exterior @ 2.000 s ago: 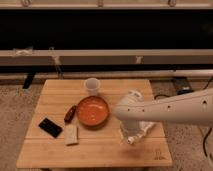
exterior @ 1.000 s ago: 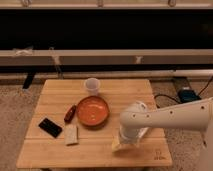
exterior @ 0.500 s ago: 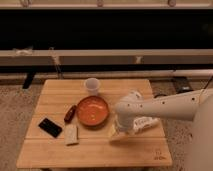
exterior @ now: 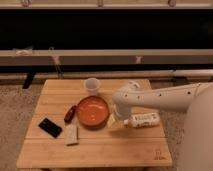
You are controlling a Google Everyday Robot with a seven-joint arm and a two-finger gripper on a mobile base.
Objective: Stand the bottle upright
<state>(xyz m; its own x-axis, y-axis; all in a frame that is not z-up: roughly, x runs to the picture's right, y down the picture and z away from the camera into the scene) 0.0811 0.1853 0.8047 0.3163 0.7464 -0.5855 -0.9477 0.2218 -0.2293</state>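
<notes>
Claw (exterior: 116,121) gaping, gripping nothing, just beside bottle (exterior: 144,120) lying flat, long axis running off toward tabletop's (exterior: 100,150) right edge.

The arm (exterior: 160,98) runs out of the right edge and hides part of the tabletop's (exterior: 100,147) back right corner. The gripper (exterior: 116,123), low between bowl (exterior: 92,111) and bottle (exterior: 144,120), is a pale blur with jaws apart. It is right beside the bottle's left end, so contact cannot be told. The label print is unreadable.
</notes>
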